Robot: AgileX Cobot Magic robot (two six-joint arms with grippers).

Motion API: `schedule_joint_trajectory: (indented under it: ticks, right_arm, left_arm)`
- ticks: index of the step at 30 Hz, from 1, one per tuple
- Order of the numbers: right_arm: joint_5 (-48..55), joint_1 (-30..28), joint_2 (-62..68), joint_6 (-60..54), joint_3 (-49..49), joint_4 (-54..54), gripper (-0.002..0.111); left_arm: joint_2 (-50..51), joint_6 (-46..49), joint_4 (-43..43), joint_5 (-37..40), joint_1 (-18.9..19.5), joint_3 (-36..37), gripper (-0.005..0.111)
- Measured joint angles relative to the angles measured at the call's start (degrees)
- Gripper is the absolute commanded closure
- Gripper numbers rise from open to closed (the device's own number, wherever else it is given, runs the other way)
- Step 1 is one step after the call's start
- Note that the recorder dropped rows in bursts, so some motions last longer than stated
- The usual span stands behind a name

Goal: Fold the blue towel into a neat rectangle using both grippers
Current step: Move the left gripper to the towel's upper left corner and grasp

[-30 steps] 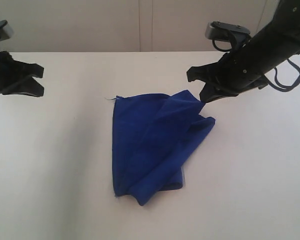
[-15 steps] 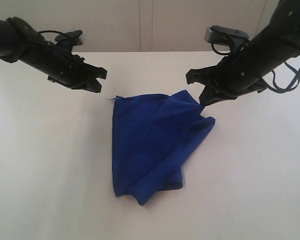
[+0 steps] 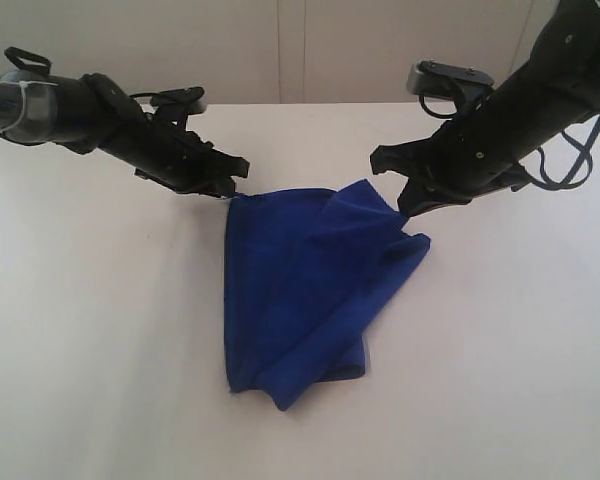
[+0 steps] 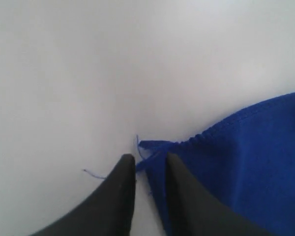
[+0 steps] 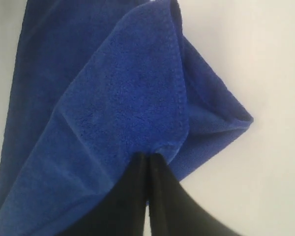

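The blue towel (image 3: 300, 285) lies crumpled on the white table (image 3: 100, 330), one flap raised at its far right corner. My right gripper (image 3: 405, 205) is shut on that raised corner of the blue towel (image 5: 118, 108), its fingertips (image 5: 148, 158) pressed together on the hem. My left gripper (image 3: 230, 190) is at the towel's far left corner. In the left wrist view its jaws (image 4: 150, 160) stand slightly apart around the frayed corner of the blue towel (image 4: 236, 162), with loose threads beside them.
A pale wall (image 3: 280, 50) runs behind the table's far edge. Both dark arms reach in from the back, the left arm (image 3: 70, 110) and the right arm (image 3: 540, 100). Bare tabletop surrounds the towel.
My left arm has swung in from the far left to the towel's far left corner. My right gripper holds its corner in much the same place.
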Motion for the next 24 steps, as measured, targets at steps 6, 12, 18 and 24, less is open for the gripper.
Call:
schedule_joint_trajectory:
  ticks: [6,12,18,24]
  right_arm:
    - [-0.5,0.0,0.0,0.0,0.0,-0.1,0.108]
    - [-0.7,0.0,0.0,0.1,0.0,-0.1,0.108]
    - [-1.0,0.0,0.0,0.2,0.0,-0.1,0.108]
    - [-1.1,0.0,0.0,0.2,0.0,-0.1,0.108]
  left_arm:
    - [1.4,0.0,-1.4,-1.3,-0.5,-0.2,0.063]
    - [1.9,0.0,-2.7,-1.9,-0.5,-0.6,0.063]
    - [1.9,0.0,-2.9,-2.0,-1.7,-0.7,0.063]
    - [1.9,0.0,-2.7,-1.9,-2.0,-0.7,0.072]
